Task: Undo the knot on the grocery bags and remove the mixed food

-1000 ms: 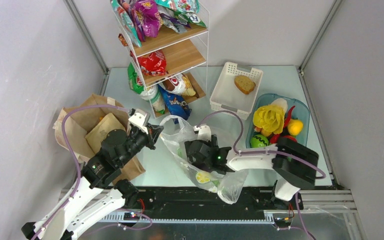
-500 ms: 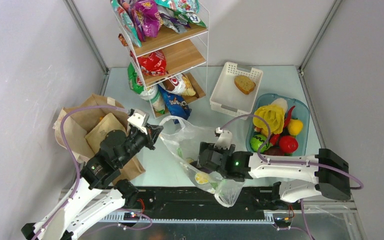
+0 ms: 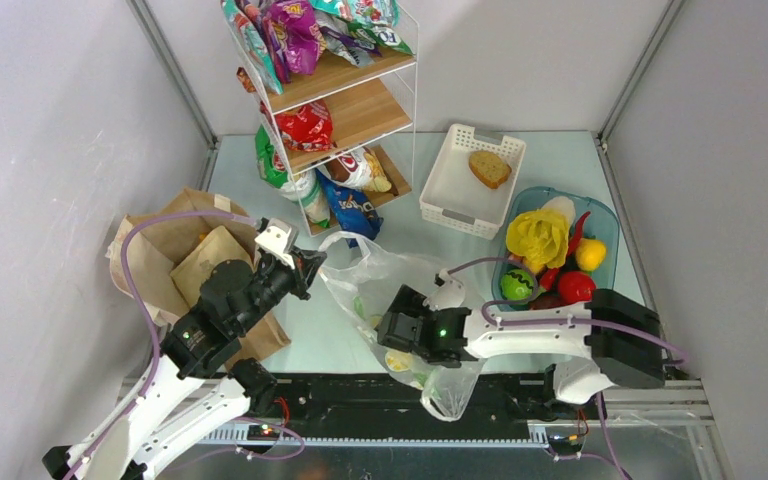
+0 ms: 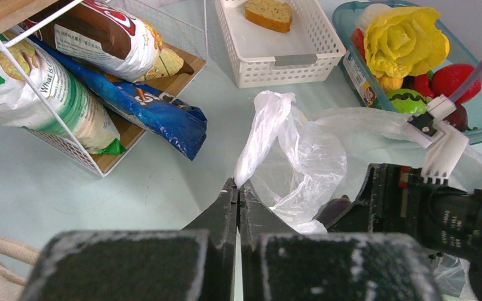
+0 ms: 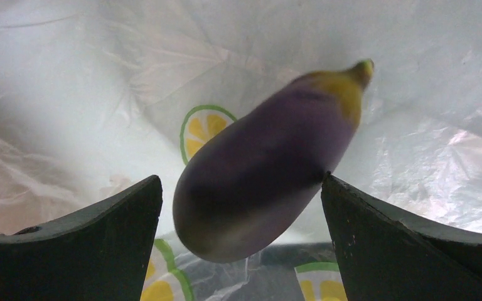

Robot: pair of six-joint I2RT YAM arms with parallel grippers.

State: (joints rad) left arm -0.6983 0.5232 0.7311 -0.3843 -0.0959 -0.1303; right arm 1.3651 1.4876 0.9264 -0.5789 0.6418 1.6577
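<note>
The clear plastic bag with lemon-slice prints lies open at mid table. My left gripper is shut on its twisted handle, tips at the handle's base. My right gripper is inside the bag and open. A purple eggplant lies between its wide-apart fingers, close to the right fingertip. A bit of the eggplant also shows in the left wrist view. The brown paper bag lies behind the left arm. A red tomato, red chili and yellow fruit sit in the tub.
The blue-tinted tub stands at the right. The white basket with a bread slice is behind the bag. A wire shelf rack with snack packets stands at the back.
My right gripper swung right, then came back left and ended slightly higher in the plastic bag. The left gripper has held the handle without moving.
</note>
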